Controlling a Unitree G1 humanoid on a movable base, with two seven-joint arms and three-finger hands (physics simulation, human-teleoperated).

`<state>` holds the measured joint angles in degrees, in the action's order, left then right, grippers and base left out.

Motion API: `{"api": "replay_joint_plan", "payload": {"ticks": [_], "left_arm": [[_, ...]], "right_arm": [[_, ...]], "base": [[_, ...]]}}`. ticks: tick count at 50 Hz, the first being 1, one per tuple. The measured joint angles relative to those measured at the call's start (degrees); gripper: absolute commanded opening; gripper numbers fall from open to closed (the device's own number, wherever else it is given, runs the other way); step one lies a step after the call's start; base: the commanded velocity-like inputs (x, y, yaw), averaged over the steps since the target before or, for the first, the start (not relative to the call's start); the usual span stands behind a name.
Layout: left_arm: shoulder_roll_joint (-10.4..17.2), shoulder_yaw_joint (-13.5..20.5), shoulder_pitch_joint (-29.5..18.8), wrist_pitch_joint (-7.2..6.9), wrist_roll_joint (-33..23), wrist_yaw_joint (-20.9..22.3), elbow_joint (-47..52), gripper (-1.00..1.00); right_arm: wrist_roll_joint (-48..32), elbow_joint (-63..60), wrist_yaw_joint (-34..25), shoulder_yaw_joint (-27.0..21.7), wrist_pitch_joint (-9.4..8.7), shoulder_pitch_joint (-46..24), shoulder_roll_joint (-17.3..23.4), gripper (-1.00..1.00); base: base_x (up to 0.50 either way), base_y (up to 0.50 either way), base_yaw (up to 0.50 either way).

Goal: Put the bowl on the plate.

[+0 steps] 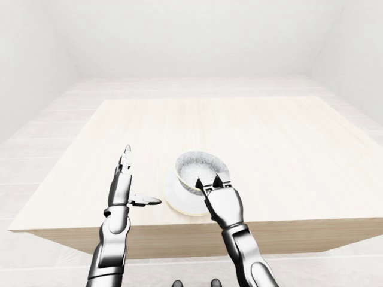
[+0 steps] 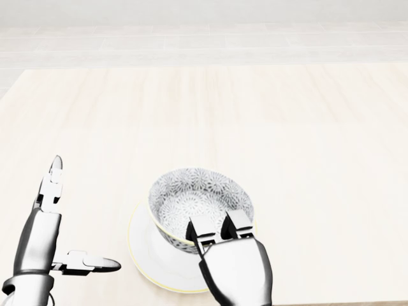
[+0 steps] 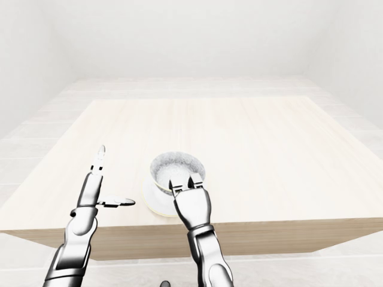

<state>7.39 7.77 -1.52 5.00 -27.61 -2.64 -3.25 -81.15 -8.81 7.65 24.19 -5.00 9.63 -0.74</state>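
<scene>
R robot hand (image 2: 233, 261) grips bowl (image 2: 197, 194) rim, over plate (image 2: 143, 247)

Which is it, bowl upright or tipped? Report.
Upright: the bowl opens upward, its patterned inside showing, over the plate, with the right hand gripping its near rim.

No legible lettering, label, brand, number or sign in any view. Only a grey floral pattern on the bowl (image 2: 191, 194), without characters.
</scene>
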Motion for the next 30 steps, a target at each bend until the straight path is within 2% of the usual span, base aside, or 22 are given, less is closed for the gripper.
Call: {"api": "replay_joint_plan", "payload": {"ticks": [30], "left_arm": [[-0.04,0.1,0.09,0.0,0.01,0.3,0.78,1.0]], "right_arm": [[0.39,2.7,1.21,0.18,0.0,-0.28,-0.21,-1.0]], "base": [[0.0,0.0,0.0]]}}
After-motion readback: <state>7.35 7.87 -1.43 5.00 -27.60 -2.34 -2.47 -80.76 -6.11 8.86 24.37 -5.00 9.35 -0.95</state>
